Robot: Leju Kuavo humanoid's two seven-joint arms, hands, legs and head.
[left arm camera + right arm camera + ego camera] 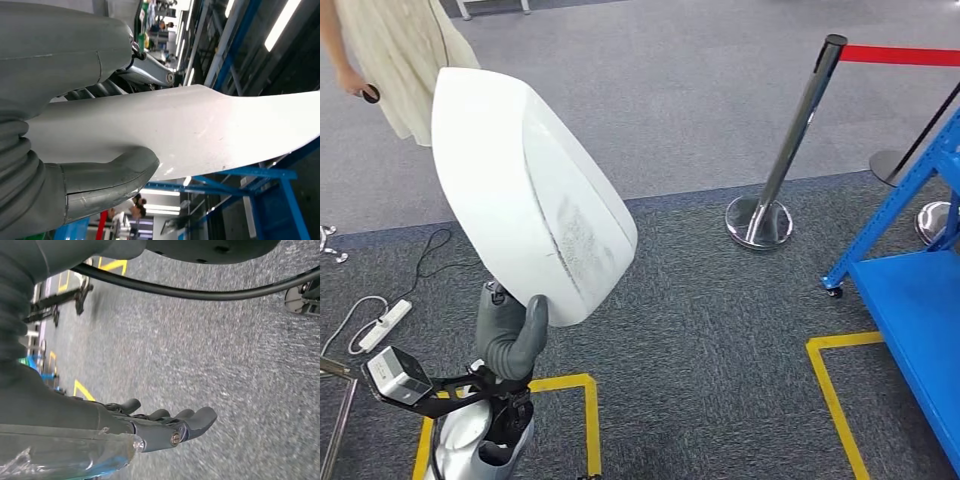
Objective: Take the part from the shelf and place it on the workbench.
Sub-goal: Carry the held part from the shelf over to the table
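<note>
A large white curved shell part [524, 190] is held up in front of me over the grey carpet. My left hand [509, 335] grips its lower edge, the grey thumb pressed against the underside. In the left wrist view the part [196, 130] is a wide white sheet clamped between the thumb [109, 182] and the upper side of the hand [60, 55]. My right hand [166, 422] hangs over the carpet with its dark fingers stretched out and apart, holding nothing.
A blue shelf [916, 330] stands at the right, with yellow floor tape [833, 390] before it. A chrome stanchion [773, 180] with red belt [901, 55] stands behind. A person in a pale garment [395, 60] is at the upper left. A power strip [384, 325] lies at the left.
</note>
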